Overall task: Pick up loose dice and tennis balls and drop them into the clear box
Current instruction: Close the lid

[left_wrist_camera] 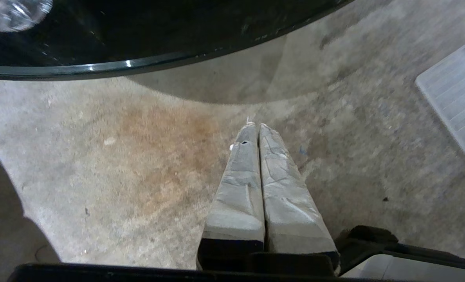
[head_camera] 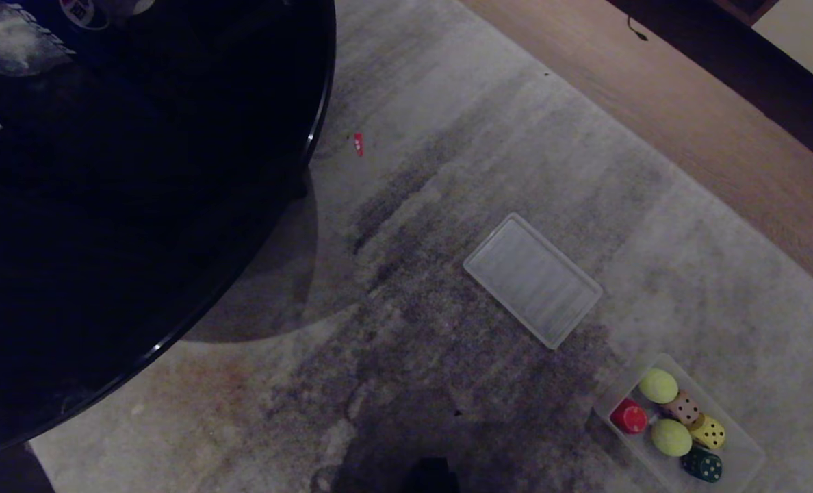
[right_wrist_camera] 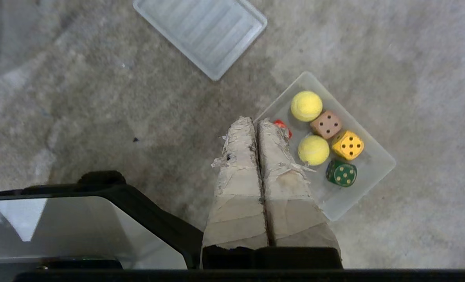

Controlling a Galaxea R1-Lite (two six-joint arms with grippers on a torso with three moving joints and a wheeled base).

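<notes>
Clear box (head_camera: pixel 745 455) on carpet (head_camera: pixel 447 171): holds two fuzzy yellow-green tennis balls (head_camera: pixel 658 385), tan dark-pipped die (head_camera: pixel 681 407). Left hand (left_wrist_camera: pixel 256 126) closed, empty. Right hand (right_wrist_camera: pixel 256 120) closed, empty, above the box's edge.

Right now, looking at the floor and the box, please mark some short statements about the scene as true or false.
1. Both tennis balls lie inside the clear box. True.
2. The beige die lies loose on the carpet. False: it is in the box, beside the yellow die.
3. The ribbed lid covers the box. False: it lies flat on the carpet, apart from the box.
4. The right gripper holds nothing. True.
5. The left gripper is open. False: it is shut.
</notes>
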